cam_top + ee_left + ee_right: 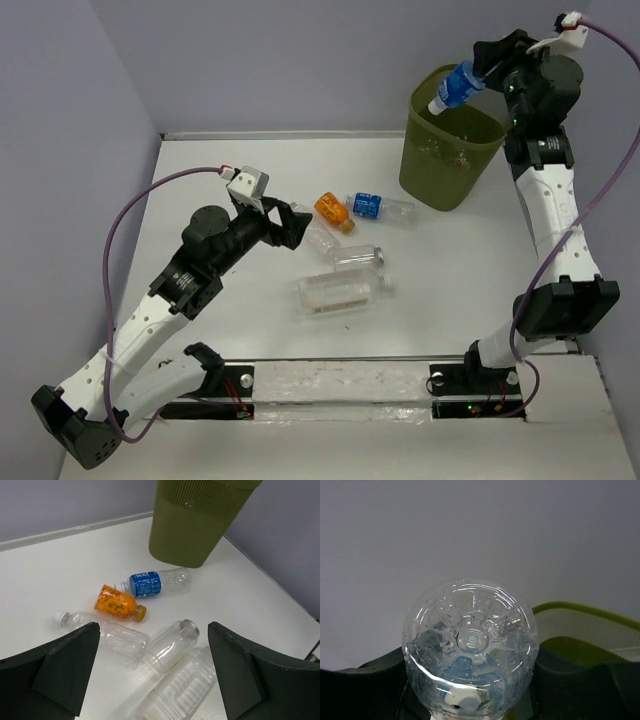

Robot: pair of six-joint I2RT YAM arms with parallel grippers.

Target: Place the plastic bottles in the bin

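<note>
My right gripper (488, 72) is shut on a clear bottle with a blue label (457, 88) and holds it tilted, cap down, over the olive-green bin (450, 150). The right wrist view shows the bottle's round base (470, 647) between the fingers (365, 690), with the bin's rim (585, 612) behind. My left gripper (293, 225) is open and empty above the bottles on the table. Below it lie an orange bottle (117, 602), a blue-labelled bottle (155, 583), a clear white-capped bottle (102, 634), an open-mouthed clear bottle (170, 645) and a large squarish bottle (185, 690).
The bin (195, 520) stands at the table's far right, close to the right wall. The back wall runs just behind it. The loose bottles lie in a cluster mid-table, left of the bin. A metal rail (340, 375) runs along the near edge.
</note>
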